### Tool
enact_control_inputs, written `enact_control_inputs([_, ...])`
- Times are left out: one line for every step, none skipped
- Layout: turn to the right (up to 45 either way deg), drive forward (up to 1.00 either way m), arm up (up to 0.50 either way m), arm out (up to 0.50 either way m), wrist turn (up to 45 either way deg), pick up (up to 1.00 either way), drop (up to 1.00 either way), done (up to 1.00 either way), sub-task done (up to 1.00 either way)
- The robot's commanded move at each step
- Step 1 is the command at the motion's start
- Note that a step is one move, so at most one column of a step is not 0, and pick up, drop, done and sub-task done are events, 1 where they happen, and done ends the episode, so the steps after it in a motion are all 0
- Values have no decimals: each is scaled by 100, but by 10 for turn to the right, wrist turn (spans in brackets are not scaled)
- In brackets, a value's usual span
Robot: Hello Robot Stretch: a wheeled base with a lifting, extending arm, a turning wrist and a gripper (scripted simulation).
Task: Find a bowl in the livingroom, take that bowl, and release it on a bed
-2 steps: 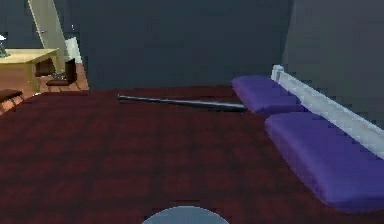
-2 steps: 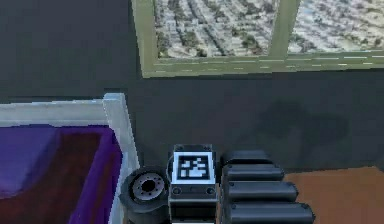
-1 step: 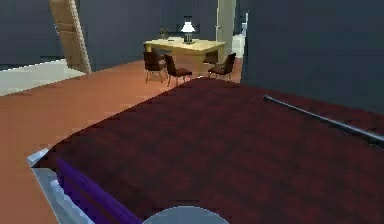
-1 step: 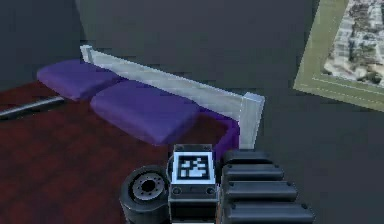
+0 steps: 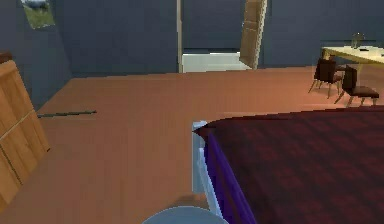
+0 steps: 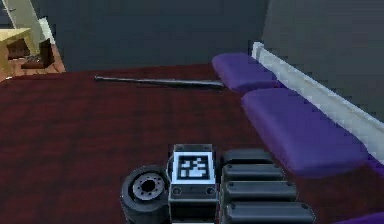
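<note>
We see a pale grey-blue rounded shape [image 5: 185,214] at the forward view's bottom edge, just beside the near corner of the wide bed with a dark red checked cover [image 5: 300,160]. We cannot tell whether it is the bowl, nor how it sits relative to the gripper [image 6: 147,192].

In the arm side view the gripper's dark round body sits left of a white square marker with black marks [image 6: 193,167], at the end of the ribbed dark arm [image 6: 262,190]. All three are low in the picture with the bed's cover behind them. We cannot make out the fingers' far end, so we cannot tell whether the gripper holds anything.

Two purple pillows [image 6: 300,125] lie at the head of the bed against a white headboard [image 6: 310,85]. A thin dark rod [image 6: 160,82] runs along the bed's far edge; it rests on the cover.

Beyond the bed's foot, a yellow table [image 5: 352,52] stands with two dark wooden chairs [image 5: 326,75]. Across the orange-brown floor [image 5: 130,140] from the bed is an open doorway [image 5: 212,45] with a light wooden door [image 5: 255,30]. Well apart from the bed stand a tall wooden cabinet [image 5: 18,125] and a second dark rod on the floor [image 5: 68,113].
</note>
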Motion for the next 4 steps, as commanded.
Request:
enact_control_inputs([-90,0,0,0,0,0,0,0,0])
enact_control_inputs([0,10,0,0,0,0,0,0,0])
enact_control_inputs([450,0,0,0,0,0,0,0,0])
enact_control_inputs([450,0,0,0,0,0,0,0,0])
